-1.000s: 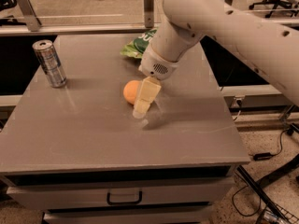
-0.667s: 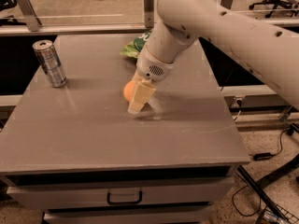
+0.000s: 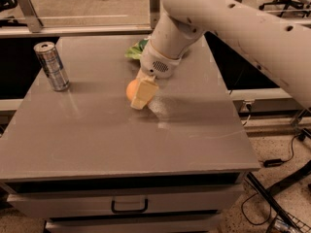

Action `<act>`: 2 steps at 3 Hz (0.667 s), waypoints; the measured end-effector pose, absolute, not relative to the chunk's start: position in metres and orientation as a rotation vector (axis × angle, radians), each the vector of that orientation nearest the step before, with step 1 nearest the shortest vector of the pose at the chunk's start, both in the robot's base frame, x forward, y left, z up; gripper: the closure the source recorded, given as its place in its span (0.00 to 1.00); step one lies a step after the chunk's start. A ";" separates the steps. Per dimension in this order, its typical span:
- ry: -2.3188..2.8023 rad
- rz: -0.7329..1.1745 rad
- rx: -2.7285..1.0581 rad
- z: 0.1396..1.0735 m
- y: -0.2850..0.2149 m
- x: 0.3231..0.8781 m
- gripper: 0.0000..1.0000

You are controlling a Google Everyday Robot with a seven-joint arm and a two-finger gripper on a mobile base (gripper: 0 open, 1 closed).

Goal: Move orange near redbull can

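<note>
The orange (image 3: 130, 88) is in the middle of the grey table (image 3: 121, 140), held between the fingers of my gripper (image 3: 134, 96). One cream finger (image 3: 143, 94) covers its right side; the other finger is hidden behind the fruit. The gripper comes down from the large white arm (image 3: 233, 23) at the upper right. The redbull can (image 3: 52, 66) stands upright near the table's far left edge, well to the left of the orange and apart from it.
A green snack bag (image 3: 133, 51) lies just behind the gripper, partly hidden by the arm. A drawer with a dark handle (image 3: 129, 206) is under the tabletop. A glass railing runs behind the table. Cables lie on the floor at right.
The gripper and the orange have moved together a little to the left, toward the can. The can and the green bag have not moved.
</note>
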State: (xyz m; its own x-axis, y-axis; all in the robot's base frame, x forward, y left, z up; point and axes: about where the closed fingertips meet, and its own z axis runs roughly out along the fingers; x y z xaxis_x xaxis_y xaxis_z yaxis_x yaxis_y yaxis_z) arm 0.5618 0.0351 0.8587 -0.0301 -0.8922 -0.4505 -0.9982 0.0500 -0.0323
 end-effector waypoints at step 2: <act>2.010 0.443 -1.830 0.903 0.095 0.619 1.00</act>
